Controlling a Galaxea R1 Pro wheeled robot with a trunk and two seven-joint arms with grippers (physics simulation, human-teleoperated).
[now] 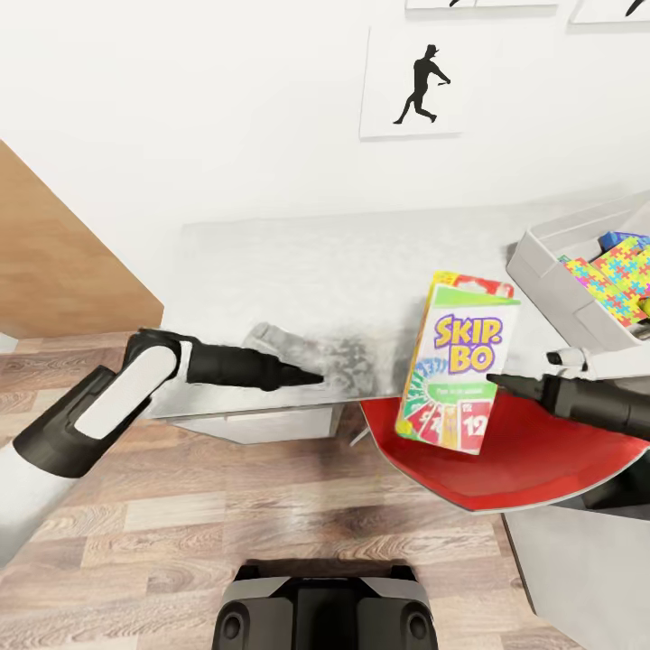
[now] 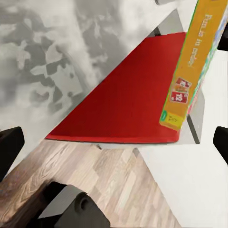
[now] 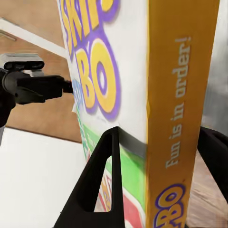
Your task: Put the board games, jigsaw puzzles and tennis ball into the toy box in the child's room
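Head view shows the right claw [image 1: 492, 379] pinching the Skip-Bo box [image 1: 460, 366], not yet in the toy box [image 1: 551, 271] holding puzzles [image 1: 618, 275]; left claw [image 1: 316, 376] looks spread, empty.

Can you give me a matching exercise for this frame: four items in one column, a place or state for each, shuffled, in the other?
Column one:
1. Skip-Bo card game box, white face with orange sides
2. bright multicoloured flat jigsaw puzzle
3. round red chair seat
4. black left gripper

Column two:
A. lying inside the light-grey toy box
B. tucked partly under the white table edge
C. clamped upright in the right gripper
D. empty, hovering over the table's front edge

Pairs: 1-C, 2-A, 3-B, 4-D
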